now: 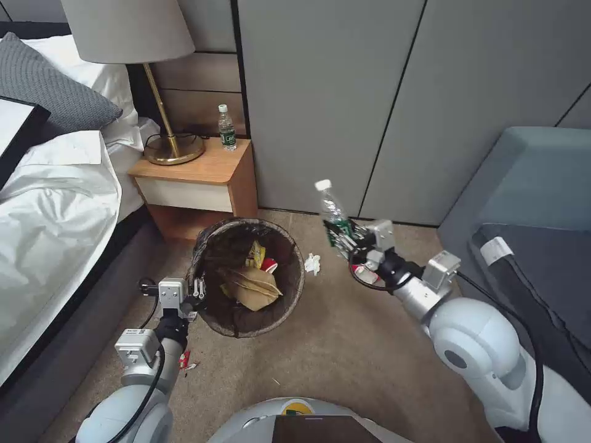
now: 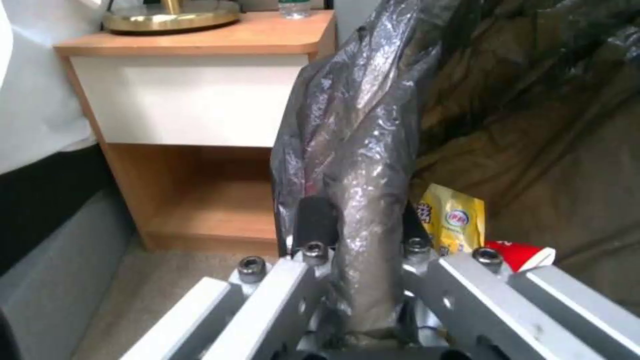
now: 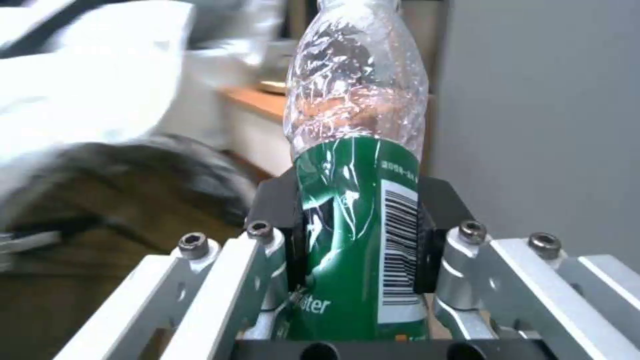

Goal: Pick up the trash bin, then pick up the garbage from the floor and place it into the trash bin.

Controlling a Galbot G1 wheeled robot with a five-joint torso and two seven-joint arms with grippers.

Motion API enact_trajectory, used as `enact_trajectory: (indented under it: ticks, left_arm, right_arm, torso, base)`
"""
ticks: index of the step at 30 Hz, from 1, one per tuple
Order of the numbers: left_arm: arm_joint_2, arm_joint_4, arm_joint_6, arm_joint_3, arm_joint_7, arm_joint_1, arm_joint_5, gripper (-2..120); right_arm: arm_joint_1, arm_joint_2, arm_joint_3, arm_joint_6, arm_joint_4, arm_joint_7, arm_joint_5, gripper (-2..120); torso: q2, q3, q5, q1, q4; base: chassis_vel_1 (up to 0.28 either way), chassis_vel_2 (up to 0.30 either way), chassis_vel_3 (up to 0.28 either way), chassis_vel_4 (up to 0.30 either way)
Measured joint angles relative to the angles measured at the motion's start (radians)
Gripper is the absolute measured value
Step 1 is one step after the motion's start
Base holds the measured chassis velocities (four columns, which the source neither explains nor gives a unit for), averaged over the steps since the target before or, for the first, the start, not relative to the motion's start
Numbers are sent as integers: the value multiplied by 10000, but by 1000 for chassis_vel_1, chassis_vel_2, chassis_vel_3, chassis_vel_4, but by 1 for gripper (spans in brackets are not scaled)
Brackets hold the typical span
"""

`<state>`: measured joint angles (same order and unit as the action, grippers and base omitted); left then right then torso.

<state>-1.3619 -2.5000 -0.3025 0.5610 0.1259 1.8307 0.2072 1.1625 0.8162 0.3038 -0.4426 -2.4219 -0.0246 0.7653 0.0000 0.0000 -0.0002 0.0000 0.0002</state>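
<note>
The trash bin [image 1: 294, 289], lined with a dark bag, tilts above the carpet in the head view. My left gripper [image 1: 198, 288] is shut on its near-left rim, and the left wrist view shows the fingers [image 2: 313, 220] pinching the bagged rim [image 2: 360, 165]. Inside lie a brown paper bag [image 1: 252, 288], a yellow wrapper [image 1: 255, 252] [image 2: 457, 220] and a red-and-white cup [image 1: 269, 264] [image 2: 520, 252]. My right gripper [image 1: 349, 241] [image 3: 360, 235], to the right of the bin, is shut on a green-labelled bottle [image 1: 332, 209] [image 3: 357, 200]. A white tissue [image 1: 313, 263] and a tiny red wrapper [image 1: 184, 360] lie on the floor.
A wooden nightstand [image 1: 203, 178] [image 2: 193, 100] behind the bin carries a brass lamp [image 1: 166, 147] and another bottle [image 1: 227, 128]. The bed [image 1: 55, 203] runs along the left, grey wall panels [image 1: 345, 92] stand behind, and a blue-grey sofa [image 1: 529, 203] is at the right.
</note>
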Motion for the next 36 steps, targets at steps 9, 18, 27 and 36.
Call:
enact_trajectory:
  ticks: [9, 18, 27, 36]
  left_arm:
    - [62, 0, -18, -58, -54, -70, -10, 3]
    - [-20, 0, -71, -25, -105, -87, -20, 3]
    - [-96, 0, -71, 11, -110, -87, -35, 3]
    - [-157, 0, -71, 23, -115, -87, -29, 3]
  right_arm:
    - [-2091, -183, -2038, -204, 726, 809, 426, 28]
    - [-3683, 463, -4190, -476, 1319, 503, 405, 28]
    - [-3767, 780, -4668, -705, 1491, 387, 73, 30]
    - [-3954, 1019, -4998, -849, 1468, 11, 13, 61]
  torso:
    - [0, 0, 1, 0, -3]
    - [0, 1, 0, 0, 0]
    - [0, 0, 1, 0, -3]
    - [0, 0, 0, 0, -2]
  base:
    - [0, 0, 0, 0]
    - [0, 0, 0, 0]
    - [0, 0, 0, 0]
    - [0, 0, 0, 0]
